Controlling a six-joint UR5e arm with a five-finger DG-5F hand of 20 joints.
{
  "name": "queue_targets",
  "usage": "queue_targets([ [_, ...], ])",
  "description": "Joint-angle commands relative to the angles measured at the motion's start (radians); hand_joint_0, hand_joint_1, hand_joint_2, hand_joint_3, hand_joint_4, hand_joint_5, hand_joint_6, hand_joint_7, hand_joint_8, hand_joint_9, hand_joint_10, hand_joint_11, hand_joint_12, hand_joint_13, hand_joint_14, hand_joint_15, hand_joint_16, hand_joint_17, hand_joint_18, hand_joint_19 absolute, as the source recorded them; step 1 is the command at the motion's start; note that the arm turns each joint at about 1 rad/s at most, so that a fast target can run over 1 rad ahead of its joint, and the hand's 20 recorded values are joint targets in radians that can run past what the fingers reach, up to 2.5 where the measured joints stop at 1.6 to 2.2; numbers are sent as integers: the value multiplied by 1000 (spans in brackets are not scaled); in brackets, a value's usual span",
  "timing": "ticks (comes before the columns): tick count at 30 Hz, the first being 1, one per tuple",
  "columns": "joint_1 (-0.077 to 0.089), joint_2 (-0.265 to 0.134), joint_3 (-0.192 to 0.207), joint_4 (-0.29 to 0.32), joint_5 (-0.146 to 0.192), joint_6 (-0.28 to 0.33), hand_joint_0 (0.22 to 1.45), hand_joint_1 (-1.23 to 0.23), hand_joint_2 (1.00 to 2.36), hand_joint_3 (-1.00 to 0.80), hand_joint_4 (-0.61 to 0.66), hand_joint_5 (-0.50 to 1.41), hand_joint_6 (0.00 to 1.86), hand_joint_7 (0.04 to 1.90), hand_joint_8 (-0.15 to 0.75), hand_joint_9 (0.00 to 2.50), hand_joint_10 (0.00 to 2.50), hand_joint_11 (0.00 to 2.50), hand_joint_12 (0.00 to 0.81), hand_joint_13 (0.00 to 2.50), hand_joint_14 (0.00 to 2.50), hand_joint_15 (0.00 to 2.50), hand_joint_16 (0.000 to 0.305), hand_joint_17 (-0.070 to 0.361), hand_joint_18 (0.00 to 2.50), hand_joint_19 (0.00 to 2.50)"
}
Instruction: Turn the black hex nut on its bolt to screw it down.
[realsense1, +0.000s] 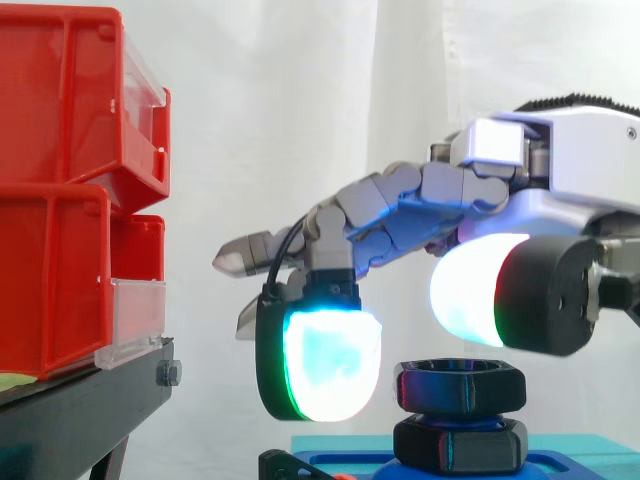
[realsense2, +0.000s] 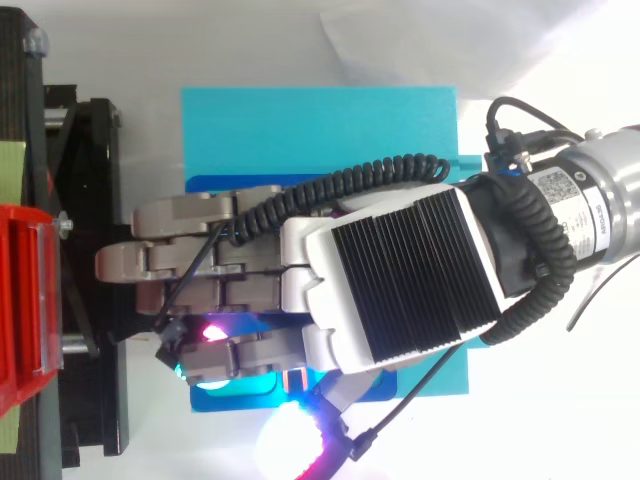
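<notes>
The hand (realsense1: 420, 195) hangs over the fixture with its fingers loosely spread and gripping nothing. One finger is bent down so that its cyan-white pad (realsense1: 330, 362) sits level with the black hex nut (realsense1: 459, 386), to the nut's left with a clear gap between them. The thumb pad (realsense1: 470, 290), glowing white, hovers just above the nut's right shoulder without touching it. The other fingers reach out straight toward the bins and stay clear of the work.

This looks like a bracket set up for a pinch: finger on one side, thumb on the other, so that closing them would catch opposite flats and let the wrist twist the nut.

The nut sits near the top of its bolt. Directly below it is a second black hex piece (realsense1: 460, 446), which I take to be a lower nut or the bolt's seat. That piece rests on a blue mount. From above, the back of the hand (realsense2: 400, 270) covers the mount's middle.

To the left, well apart from the nut, red bins (realsense1: 70, 200) are stacked on a black stand (realsense1: 70, 410).

My judgement is that no turning contact has been made yet. The thumb needs to drop lower before closing.
</notes>
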Motion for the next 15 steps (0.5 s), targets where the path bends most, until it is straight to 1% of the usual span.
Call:
queue_targets([
  [1, -4, -1, 14, -7, -18, 1, 527, -257, 1000, -500, 267, -100, 700, 1030, 301, 576, 5, 222, 348, 223, 0, 66, 49, 110, 97, 196],
  [3, -10, -1, 14, -5, -22, 2, 527, -261, 1000, -500, 261, -99, 711, 1026, 302, 585, 5, 225, 349, 225, 1, 66, 49, 110, 104, 192],
  [6, -13, -1, 19, -11, -31, 1, 527, -264, 1000, -500, 259, -101, 729, 1011, 304, 593, 7, 227, 348, 234, 2, 68, 49, 109, 111, 191],
  [9, -21, -1, 18, -19, -33, 2, 528, -267, 1000, -500, 260, -102, 746, 1003, 306, 597, 5, 225, 349, 239, 1, 70, 49, 110, 113, 200],
  [13, -24, -1, 18, -37, -41, 1, 528, -272, 1000, -500, 265, -102, 758, 995, 307, 602, 7, 226, 350, 243, 2, 70, 48, 109, 121, 197],
  [14, -25, -1, 18, -37, -42, 1, 530, -276, 1000, -500, 263, -101, 751, 1023, 308, 601, 5, 224, 349, 244, 1, 62, 48, 108, 127, 186],
  [15, -30, 1, 18, -40, -47, -1, 529, -274, 1000, -500, 271, -101, 761, 998, 308, 608, 5, 236, 349, 246, 2, 72, 48, 109, 129, 196],
])
